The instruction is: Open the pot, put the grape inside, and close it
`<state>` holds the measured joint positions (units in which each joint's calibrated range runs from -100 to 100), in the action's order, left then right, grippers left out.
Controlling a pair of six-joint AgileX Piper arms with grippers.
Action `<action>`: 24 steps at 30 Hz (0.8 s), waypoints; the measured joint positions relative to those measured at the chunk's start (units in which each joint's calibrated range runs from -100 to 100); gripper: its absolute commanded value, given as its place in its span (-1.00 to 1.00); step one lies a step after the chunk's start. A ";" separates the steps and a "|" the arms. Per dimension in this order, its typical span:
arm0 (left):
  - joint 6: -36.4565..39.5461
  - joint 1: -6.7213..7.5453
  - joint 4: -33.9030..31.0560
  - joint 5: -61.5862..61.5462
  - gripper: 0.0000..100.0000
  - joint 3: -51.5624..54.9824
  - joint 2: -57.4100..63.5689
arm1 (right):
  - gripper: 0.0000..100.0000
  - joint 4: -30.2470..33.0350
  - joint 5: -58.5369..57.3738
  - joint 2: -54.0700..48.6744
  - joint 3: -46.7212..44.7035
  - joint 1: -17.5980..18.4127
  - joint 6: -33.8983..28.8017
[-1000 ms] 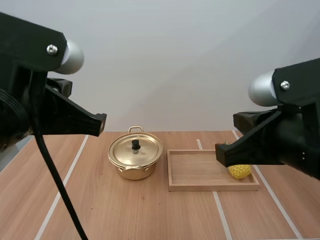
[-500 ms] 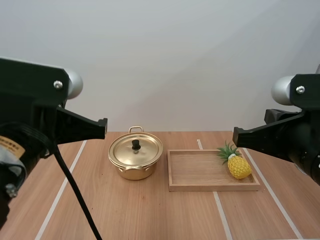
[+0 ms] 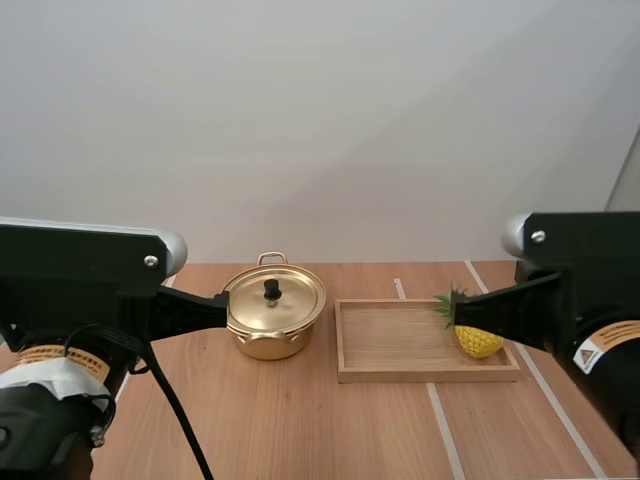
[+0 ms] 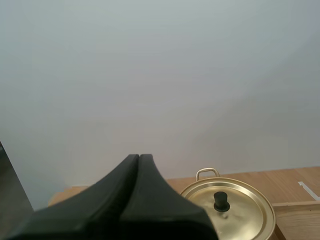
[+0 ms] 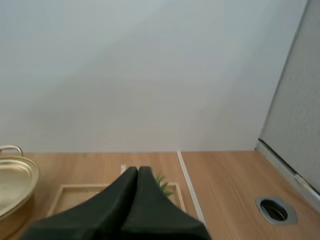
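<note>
A gold pot (image 3: 271, 318) stands left of centre on the table, its lid (image 3: 273, 297) on with a black knob (image 3: 271, 289). To its right a wooden tray (image 3: 400, 345) holds a small yellow pineapple (image 3: 478, 340) with green leaves; I see no grapes. My left gripper (image 3: 222, 300) is shut and hovers just left of the pot. In the left wrist view its fingers (image 4: 139, 157) make one wedge, with the lid (image 4: 240, 210) beyond. My right gripper (image 3: 458, 312), shut, hangs by the pineapple's leaves. Its wedge (image 5: 137, 169) points over the tray (image 5: 65, 192) and the leaves (image 5: 162, 183).
White lines (image 3: 440, 420) run front to back along the wooden table. A round metal hole (image 5: 276, 210) sits in the tabletop to the right of the tray. A grey panel (image 5: 295, 90) stands at the table's right side.
Both arms have dropped lower in the high view. The left tip now lies beside the pot and the right tip beside the pineapple. Pot, tray and pineapple have not moved.
</note>
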<state>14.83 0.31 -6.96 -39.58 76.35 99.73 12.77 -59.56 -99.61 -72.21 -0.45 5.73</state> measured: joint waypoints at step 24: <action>1.05 0.00 -0.05 26.40 -1.00 18.56 0.05 | -1.00 -0.33 37.10 0.00 -20.89 -0.18 -3.30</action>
<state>15.87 0.31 -7.01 -13.18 94.90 99.78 12.45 -22.47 -99.61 -93.10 -0.63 2.43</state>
